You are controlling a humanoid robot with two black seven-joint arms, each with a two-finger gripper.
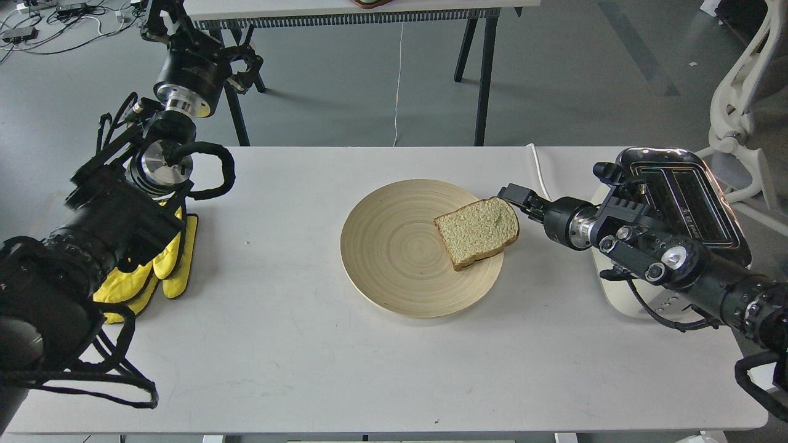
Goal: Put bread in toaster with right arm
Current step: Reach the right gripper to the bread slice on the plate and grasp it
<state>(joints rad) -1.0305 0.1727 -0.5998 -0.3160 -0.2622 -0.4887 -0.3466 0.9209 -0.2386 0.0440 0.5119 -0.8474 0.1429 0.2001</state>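
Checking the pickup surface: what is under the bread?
The bread lies on a round wooden plate, toward its right edge, on the white table. The plate beneath the slice is otherwise bare. The right hand is at its right corner.

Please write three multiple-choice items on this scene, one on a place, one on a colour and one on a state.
1. Where does the bread lie?
A. On the right part of the round plate
B. In a toaster slot
C. On the bare table beside the gloves

2. What colour are the gloves under the left arm?
A. Red
B. Yellow
C. Blue

3. How does the right gripper stand to the bread?
A. It holds the bread high above the toaster
B. It is far off, over the floor
C. Its tip is at the slice's right edge, the slice still on the plate

Answers:
1 A, the slice overhangs the plate's right rim.
2 B, yellow fabric shows below the black arm.
3 C, the tip meets the crust; a grip cannot be confirmed.
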